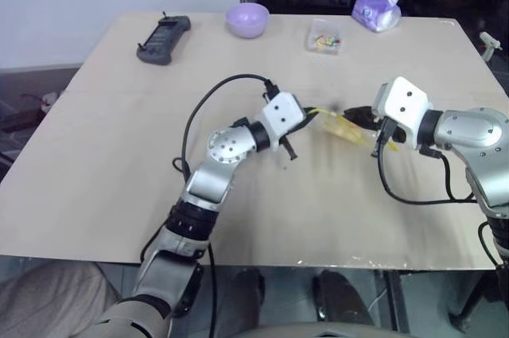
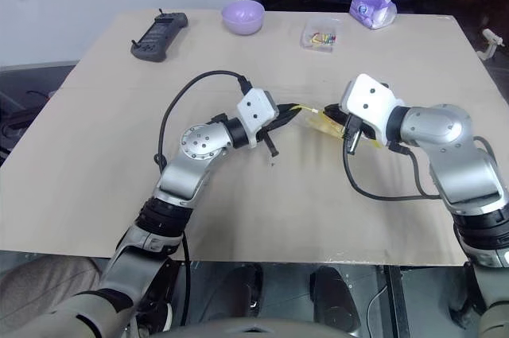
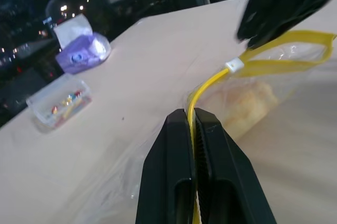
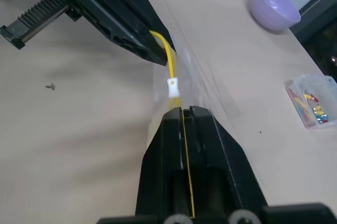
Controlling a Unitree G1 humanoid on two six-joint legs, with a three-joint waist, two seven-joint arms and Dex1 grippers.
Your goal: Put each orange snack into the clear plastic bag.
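Note:
The clear plastic bag (image 1: 347, 128) hangs just above the middle of the table, stretched between my two grippers by its yellow seal strip (image 3: 274, 50). My left gripper (image 3: 194, 117) is shut on one end of that strip. From the other side, my right gripper (image 4: 182, 112) is pinched on the strip, close to the white slider (image 4: 171, 84). An orange snack (image 3: 247, 103) lies inside the bag, showing pale golden through the plastic. In the left eye view the left gripper (image 1: 312, 118) and right gripper (image 1: 359, 114) face each other a short way apart.
Along the table's far edge stand a black handset (image 1: 164, 39), a purple bowl (image 1: 247, 19), a small clear box of colourful bits (image 1: 325, 38) and a purple tissue pack (image 1: 377, 8). A tiny screw (image 4: 50, 86) lies on the table (image 1: 103, 155) near the left arm.

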